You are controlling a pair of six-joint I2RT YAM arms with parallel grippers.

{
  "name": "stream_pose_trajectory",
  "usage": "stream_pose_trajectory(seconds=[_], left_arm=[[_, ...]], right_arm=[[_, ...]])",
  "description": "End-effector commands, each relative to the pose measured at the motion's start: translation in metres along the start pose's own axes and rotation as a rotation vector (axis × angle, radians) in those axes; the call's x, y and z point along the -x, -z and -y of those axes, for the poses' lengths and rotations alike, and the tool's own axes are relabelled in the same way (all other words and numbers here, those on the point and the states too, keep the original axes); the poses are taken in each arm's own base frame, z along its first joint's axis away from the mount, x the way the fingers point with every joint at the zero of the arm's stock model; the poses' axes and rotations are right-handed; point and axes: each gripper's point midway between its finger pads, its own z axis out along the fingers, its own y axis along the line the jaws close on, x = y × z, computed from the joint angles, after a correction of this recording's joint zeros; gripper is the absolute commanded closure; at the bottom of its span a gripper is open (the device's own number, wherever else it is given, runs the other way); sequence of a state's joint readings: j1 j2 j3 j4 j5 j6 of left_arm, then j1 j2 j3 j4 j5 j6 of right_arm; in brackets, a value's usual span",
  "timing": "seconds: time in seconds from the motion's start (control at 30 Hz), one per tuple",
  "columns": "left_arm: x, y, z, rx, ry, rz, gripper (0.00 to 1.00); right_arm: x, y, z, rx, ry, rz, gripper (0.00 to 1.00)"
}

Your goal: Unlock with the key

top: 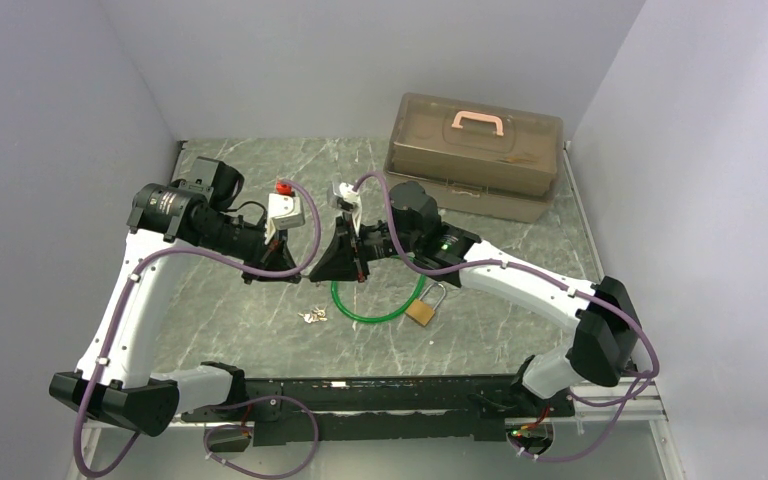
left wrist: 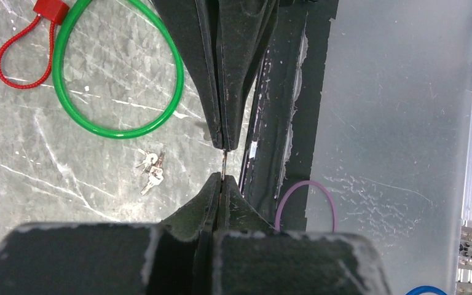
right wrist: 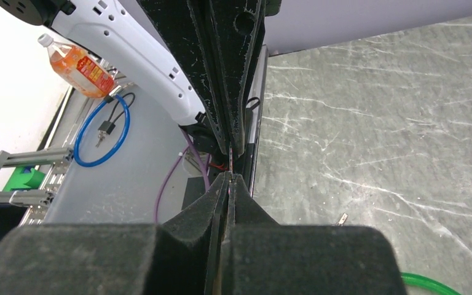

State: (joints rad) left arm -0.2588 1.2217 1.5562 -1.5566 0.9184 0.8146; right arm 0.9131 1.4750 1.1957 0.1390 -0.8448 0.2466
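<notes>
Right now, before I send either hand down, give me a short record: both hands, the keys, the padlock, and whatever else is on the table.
left hand: shut, holding one end of a key
right hand: shut, holding the other end of the same key
keys: small bunch lying loose on the table, just left of the green cable loop
padlock: brass, lying at the loop's right side, apart from the keys
toolbox: back right, lid closed
</notes>
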Motion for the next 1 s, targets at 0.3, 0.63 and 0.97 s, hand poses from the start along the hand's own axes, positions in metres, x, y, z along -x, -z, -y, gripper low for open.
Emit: stream_pose_trajectory(seconds=[0.3,0.63,0.97], left_arm=[[0.015,0.002,-0.029,0.149,-0.018,0.046,0.01],[0.016,-0.051,-0.076,0.124,0.105,0.052,0.01],[0.004,-0.180,-0.101,0.057,0.093,-0.052,0.03]], right_arm=[[0.017,0.038,0.014,-0.129,0.017,0.069,1.00],[0.015,0.135,0.098,-0.717,-0.099,0.193,1.00],[0.038,0.228,0.080,-1.104,-0.094,0.424,1.00]])
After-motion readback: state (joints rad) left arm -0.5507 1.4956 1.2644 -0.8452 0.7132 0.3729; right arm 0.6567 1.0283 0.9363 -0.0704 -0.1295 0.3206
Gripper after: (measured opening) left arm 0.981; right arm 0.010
